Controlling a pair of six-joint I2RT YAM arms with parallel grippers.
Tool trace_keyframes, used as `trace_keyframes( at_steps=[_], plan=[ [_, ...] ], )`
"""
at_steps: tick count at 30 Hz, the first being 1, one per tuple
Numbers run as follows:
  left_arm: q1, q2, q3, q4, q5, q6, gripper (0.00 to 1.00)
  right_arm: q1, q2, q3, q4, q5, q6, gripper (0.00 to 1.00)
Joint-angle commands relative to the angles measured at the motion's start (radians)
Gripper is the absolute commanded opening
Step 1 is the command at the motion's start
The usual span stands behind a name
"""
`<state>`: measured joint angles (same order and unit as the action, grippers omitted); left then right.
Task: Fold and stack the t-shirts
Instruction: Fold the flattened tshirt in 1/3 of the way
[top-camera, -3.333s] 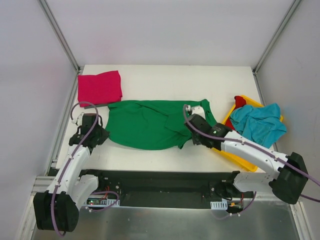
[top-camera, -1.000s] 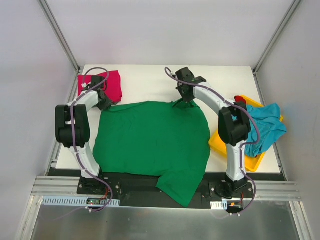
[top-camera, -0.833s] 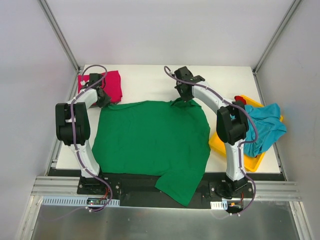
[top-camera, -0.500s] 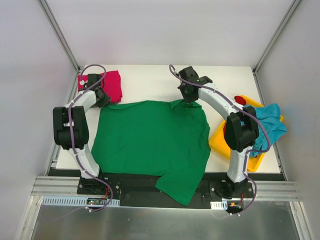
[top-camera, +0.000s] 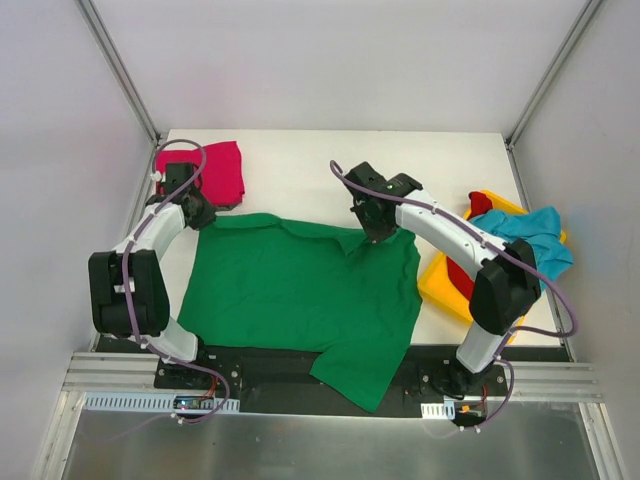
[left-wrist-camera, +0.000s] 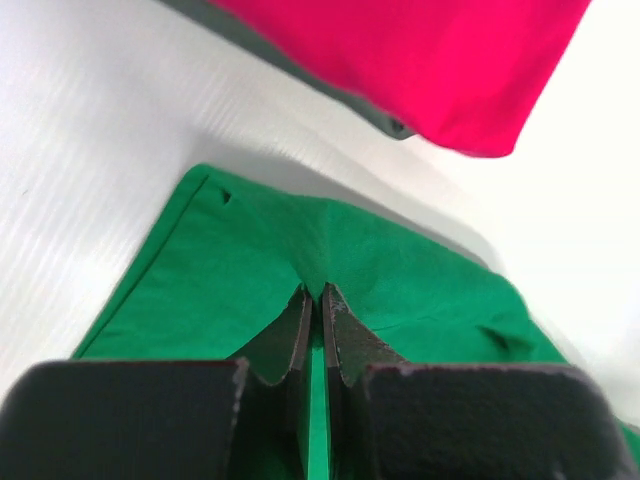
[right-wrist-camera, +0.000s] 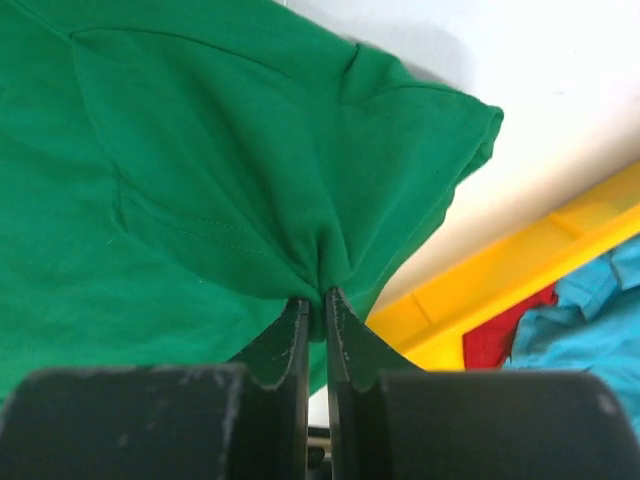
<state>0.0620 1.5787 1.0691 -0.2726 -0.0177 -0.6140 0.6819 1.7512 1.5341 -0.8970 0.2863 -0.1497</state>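
**Q:** Where is the green t-shirt (top-camera: 300, 290), and how do the grippers meet it?

**A:** It lies spread across the middle of the white table (top-camera: 300, 165). One near corner hangs past the table's near edge. The left gripper (top-camera: 197, 212) is at the shirt's far left corner. Its fingers are pinched together on a small tuck of green cloth, which the left wrist view (left-wrist-camera: 312, 292) shows clearly. The right gripper (top-camera: 375, 228) is at the far edge, right of centre. It is clamped the same way on a gathered fold, with creases fanning out from the fingertips (right-wrist-camera: 312, 295).

**Q:** What lies around it?

**A:** A magenta t-shirt (top-camera: 205, 172) sits folded at the far left corner of the table, just beyond the left gripper. At the right edge stands a yellow bin (top-camera: 440, 290). A teal t-shirt (top-camera: 535, 240) is crumpled in it and spills over its rim. A red t-shirt (top-camera: 478, 205) shows beneath the teal one. It seems mostly buried, so its shape cannot be made out.
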Motion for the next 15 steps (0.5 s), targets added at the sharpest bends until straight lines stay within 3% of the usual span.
trace_keyframes(
  at_steps=[1,11,15],
  plan=[
    [0.013,-0.100,-0.057,-0.036,-0.086,-0.047,0.00,0.042,-0.108,-0.034,-0.137,0.063,0.136,0.08],
    [0.015,-0.194,-0.176,-0.059,-0.152,-0.131,0.00,0.153,-0.170,-0.172,-0.201,0.070,0.323,0.14],
    [0.015,-0.210,-0.202,-0.105,-0.221,-0.170,0.00,0.180,-0.197,-0.244,-0.155,-0.028,0.342,0.23]
  ],
)
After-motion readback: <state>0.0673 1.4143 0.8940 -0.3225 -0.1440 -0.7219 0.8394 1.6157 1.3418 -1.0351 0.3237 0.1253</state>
